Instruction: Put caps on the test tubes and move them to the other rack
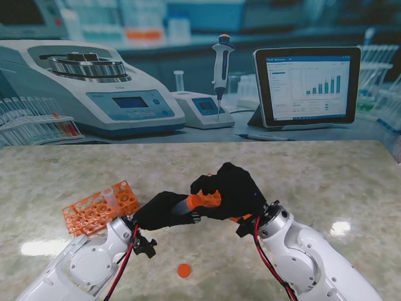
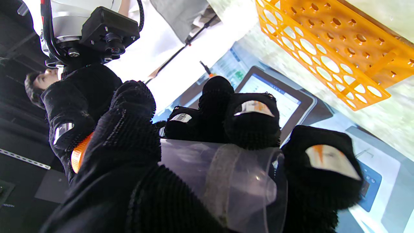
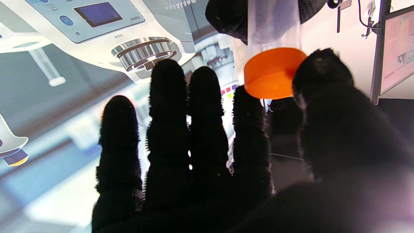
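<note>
Your left hand (image 1: 161, 210) is closed around a clear test tube (image 2: 223, 181), holding it level above the table, with the mouth turned to the right so the other hand can reach it. Your right hand (image 1: 233, 190) pinches an orange cap (image 3: 272, 72) between the thumb and the first finger; the other fingers (image 3: 168, 106) stay straight and free. In the right wrist view the cap sits at the end of the tube. I cannot tell if it is fully seated or only started, so I judge the capping step is under way.

Nearest to you, between the two forearms, one loose orange cap (image 1: 183, 270) lies on the marble table (image 1: 326, 182), probably waiting for another tube.

To the left, a little farther from you, stands an orange rack (image 1: 100, 207), tilted, with one clear tube (image 1: 108, 194) in it. I see a second rack partly hidden beneath your right hand, so the place for transfer is partly visible.
</note>
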